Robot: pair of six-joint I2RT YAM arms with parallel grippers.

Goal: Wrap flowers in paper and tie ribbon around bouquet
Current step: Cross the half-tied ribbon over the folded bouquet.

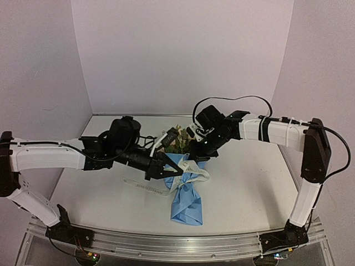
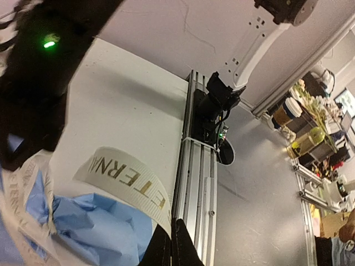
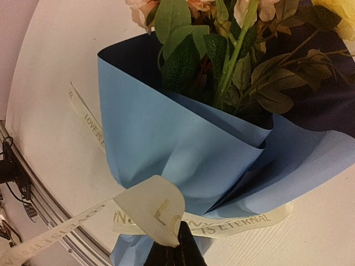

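The bouquet lies in the middle of the table, with the flowers [image 1: 177, 141] pointing to the far side and the light-blue paper [image 1: 186, 200] wrapped round the stems. An off-white lettered ribbon [image 1: 195, 176] crosses the paper's narrow part, and one end trails to the left [image 1: 145, 185]. My left gripper [image 1: 166, 166] is shut on the ribbon [image 2: 130, 185], pinched at its fingertips [image 2: 172, 224] beside crumpled blue paper [image 2: 83, 221]. My right gripper [image 1: 194, 157] is shut on a folded loop of ribbon [image 3: 151, 210], nipped at its tips [image 3: 178, 235] in front of the paper cone [image 3: 166, 138] and the flowers [image 3: 222, 50].
An aluminium rail [image 1: 166, 241] runs along the table's near edge, with both arm bases on it; the right arm's base [image 2: 213, 105] shows in the left wrist view. White walls close in the back and sides. Both arms meet over the bouquet.
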